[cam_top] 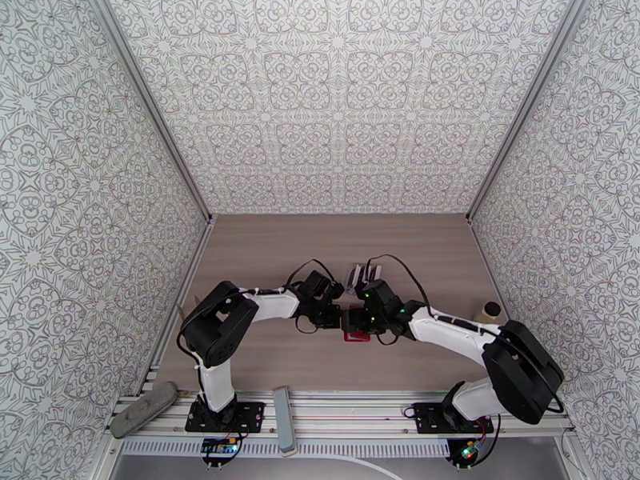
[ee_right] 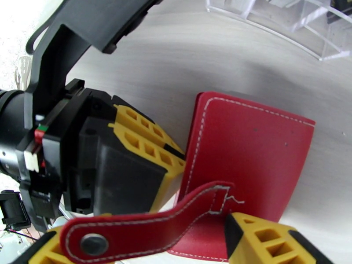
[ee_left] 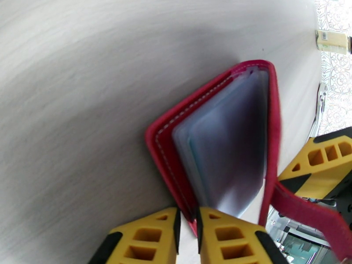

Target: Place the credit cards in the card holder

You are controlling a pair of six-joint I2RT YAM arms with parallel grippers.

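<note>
Closest in, at the bottom edge of the top view, a grey bar [cam_top: 282, 418] lies across the rail between the two arm bases. A bit further up, mid-frame, both arms meet over the card holder [cam_top: 356, 336]. You only get a sliver of red there because the wrists cover the rest. The left wrist view helps: the left gripper [ee_left: 188, 218] is pinched tight on the lower edge of one red cover. The holder is splayed open, with its pale clear pockets [ee_left: 229, 141] fanned out inside. I can't tell if it's actually touching the table [ee_left: 88, 106]. There's a teal-ish edge in among the pockets, but it's too blurry to say what it is. The right gripper [ee_right: 145, 249] sits at the bottom of its own view with jaws wide apart and both fingers cut off by the frame. The snap tab [ee_right: 145, 229] lies across the gap and doesn't look clamped. Further back, a clear stand [cam_top: 364, 274] sits just beyond the holder with dark bits in it, too small to make out.
</note>
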